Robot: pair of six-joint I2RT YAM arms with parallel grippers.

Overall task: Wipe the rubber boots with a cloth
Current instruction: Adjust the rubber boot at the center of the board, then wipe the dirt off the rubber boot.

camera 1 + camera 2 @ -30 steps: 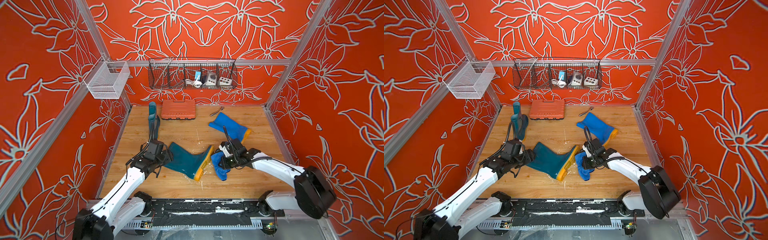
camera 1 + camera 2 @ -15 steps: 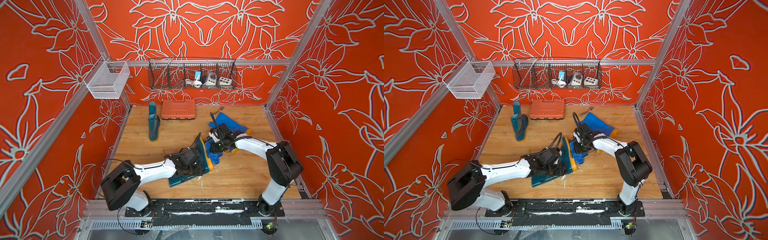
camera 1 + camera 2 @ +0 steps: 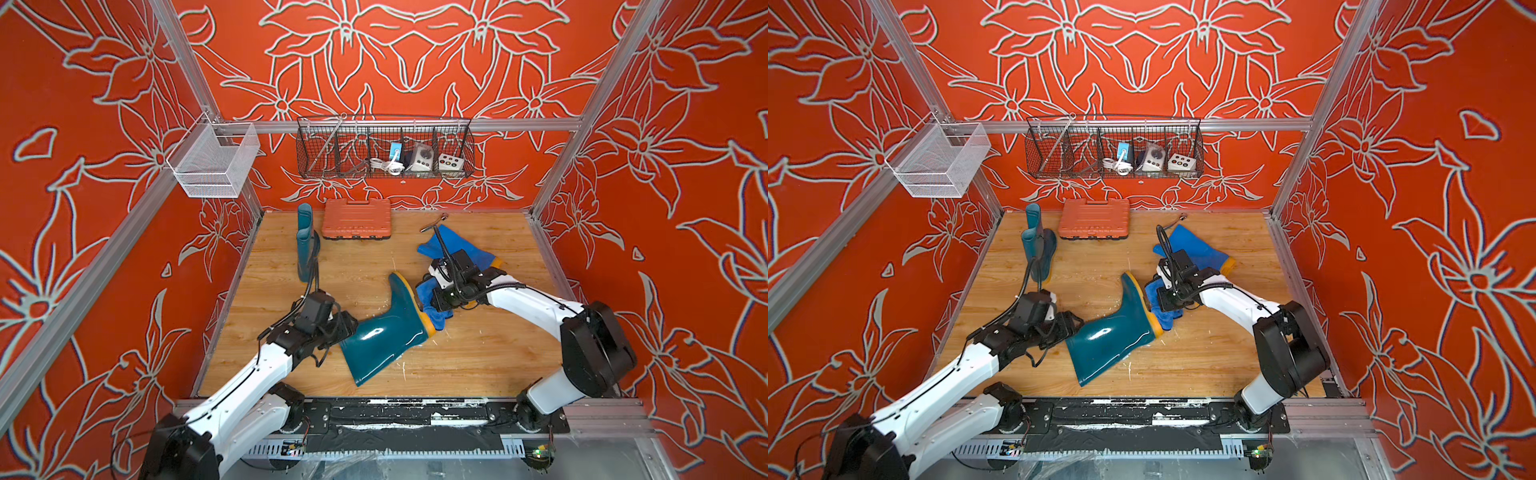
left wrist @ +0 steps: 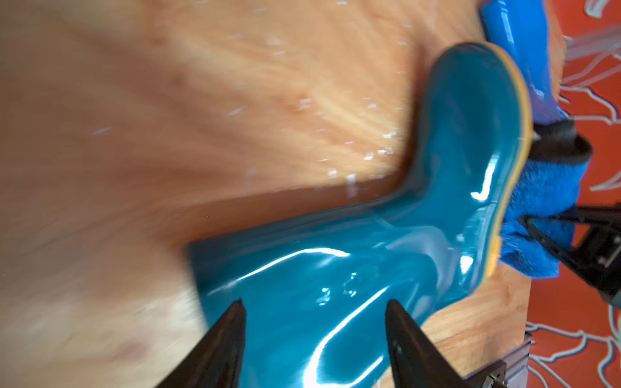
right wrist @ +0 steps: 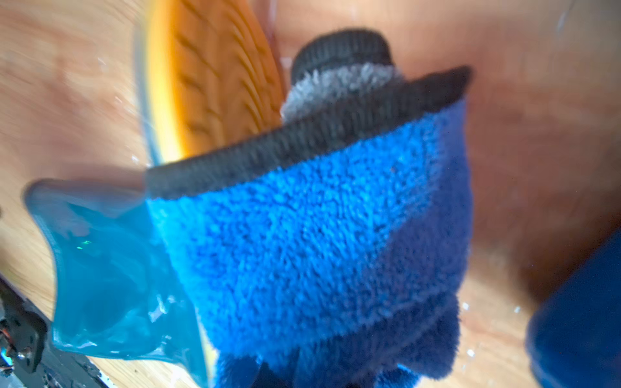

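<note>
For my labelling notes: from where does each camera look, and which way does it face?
Top views: above the front, looking down on the floor; left arm, right arm show.
Left wrist: faces the lying teal boot; open left claw shows.
Right wrist: faces the cloth and that boot's sole; cloth hides right claw.
Wrists share boot and cloth.

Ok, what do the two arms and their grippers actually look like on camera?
Both match: the left arm and right arm have glossy white links, bulky black joint housings and thin black cables running along them and looping off the wrists. The right gripper and left gripper are black; the left one's two fingers taper to points. I see no markings.
</note>
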